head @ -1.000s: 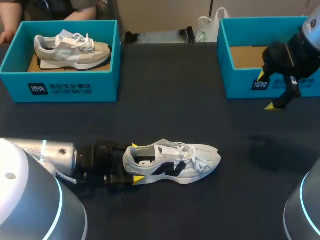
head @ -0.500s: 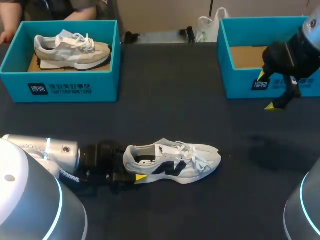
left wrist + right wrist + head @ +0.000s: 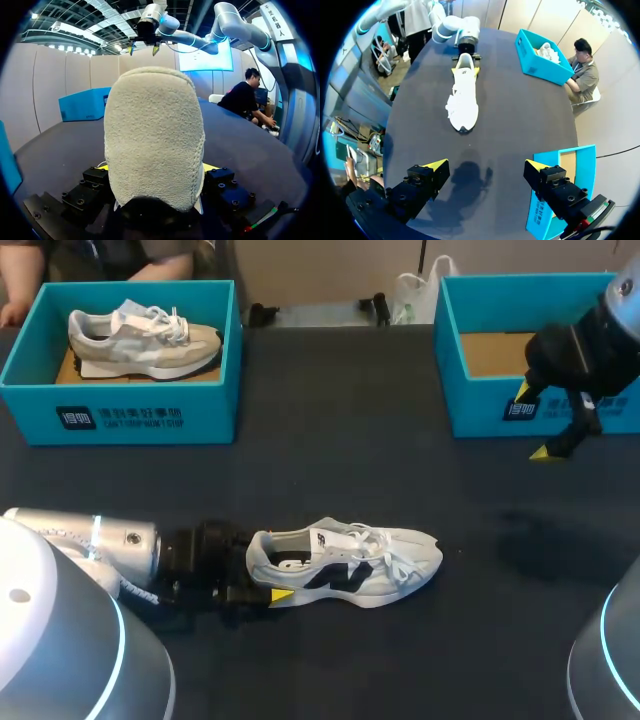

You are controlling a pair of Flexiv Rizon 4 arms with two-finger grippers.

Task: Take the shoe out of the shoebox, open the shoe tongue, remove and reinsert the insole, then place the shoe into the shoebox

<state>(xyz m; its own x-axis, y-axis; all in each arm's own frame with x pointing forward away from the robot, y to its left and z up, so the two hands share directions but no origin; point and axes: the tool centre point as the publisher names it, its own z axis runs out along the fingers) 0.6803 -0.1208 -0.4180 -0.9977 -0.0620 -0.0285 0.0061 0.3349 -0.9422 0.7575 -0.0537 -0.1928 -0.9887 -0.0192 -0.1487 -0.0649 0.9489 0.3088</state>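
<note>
Since a second ago my left tool (image 3: 270, 565) has closed in on the heel of the white shoe (image 3: 345, 565). The upper yellow tip that stood clear of the collar then is now out of sight in the head view, and only the lower tip shows against the sole. The left arm has shifted a little along the counter (image 3: 330, 460). The shoe itself has not moved, and the right arm is where it was.

The shoe stands on its sole near the front middle of the counter. Its long axis runs across the head view, heel toward my left arm and toe pointing to my right side. In the left wrist view the padded heel (image 3: 155, 135) fills the space between the fingers of the left tool (image 3: 155, 167), which press it from both sides.

My right tool (image 3: 534, 421) hangs with its fingers wide apart and nothing in them, just in front of the right shoebox (image 3: 480, 405), well apart from the shoe. From its own camera the right tool (image 3: 486, 167) looks down the shoe (image 3: 462, 102) toe-first. A beige shoe (image 3: 140, 335) lies in the left shoebox (image 3: 120, 415).
</note>
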